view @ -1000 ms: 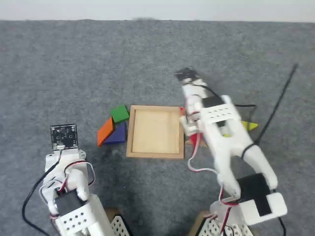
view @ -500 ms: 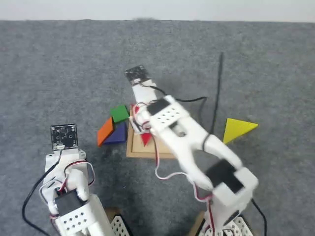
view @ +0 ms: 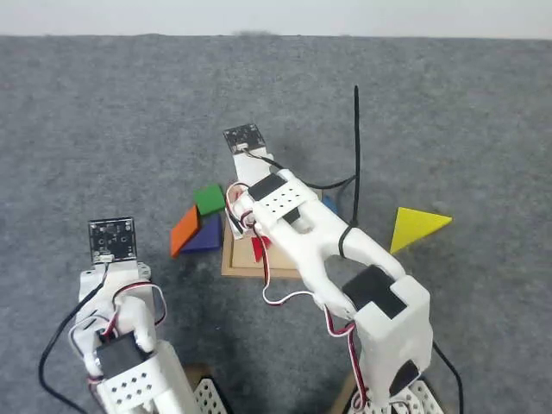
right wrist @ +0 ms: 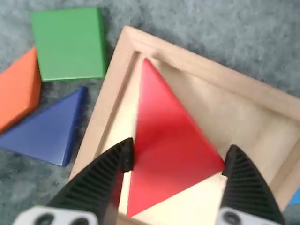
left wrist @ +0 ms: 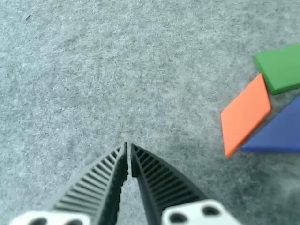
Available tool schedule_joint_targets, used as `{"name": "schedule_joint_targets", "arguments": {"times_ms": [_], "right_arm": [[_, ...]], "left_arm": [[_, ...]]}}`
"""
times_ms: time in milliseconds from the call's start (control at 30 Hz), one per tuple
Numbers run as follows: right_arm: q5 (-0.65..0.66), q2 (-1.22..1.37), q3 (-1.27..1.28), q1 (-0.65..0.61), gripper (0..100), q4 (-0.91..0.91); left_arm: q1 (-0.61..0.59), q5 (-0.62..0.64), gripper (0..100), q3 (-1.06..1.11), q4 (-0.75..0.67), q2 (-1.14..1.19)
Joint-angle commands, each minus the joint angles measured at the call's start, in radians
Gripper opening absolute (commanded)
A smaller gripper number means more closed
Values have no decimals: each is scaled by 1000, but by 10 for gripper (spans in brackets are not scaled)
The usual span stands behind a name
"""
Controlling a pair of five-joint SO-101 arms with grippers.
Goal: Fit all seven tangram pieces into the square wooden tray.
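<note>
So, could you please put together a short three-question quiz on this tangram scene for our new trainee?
1. True or false: the left tool is shut with nothing in it.
2. Multiple choice: relative to the wooden tray, the yellow triangle lies: A) inside it; B) on the carpet, apart from it; C) leaning on its rim.
3. Short answer: which piece has the right tool just released at the tray?

Key: 1 true; 2 B; 3 the red triangle.
</note>
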Motion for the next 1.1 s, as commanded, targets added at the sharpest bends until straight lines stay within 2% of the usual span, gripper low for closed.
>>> {"name": "schedule_joint_targets", "arguments": {"times_ms": [0,233,400,500,633,833,1067], "right_arm": [[58,-48,-58,-12,294,-35],[135,-260,43,-16,293,-42],[201,-573,279,125,292,-93],[224,-665,436,191,292,-179],[230,-610,500,205,277,-262],[235,-426,448,174,44,-269],[236,-216,324,99,80,-259]], "left_arm": [[2,-11,15,-8,3,-15],[2,-11,15,-8,3,-15],[2,-11,15,-8,3,-15],[2,-11,15,-8,3,-15],[2,-11,15,-8,3,-15],[2,-11,15,-8,3,-15],[2,-11,15,-8,3,-15]]}}
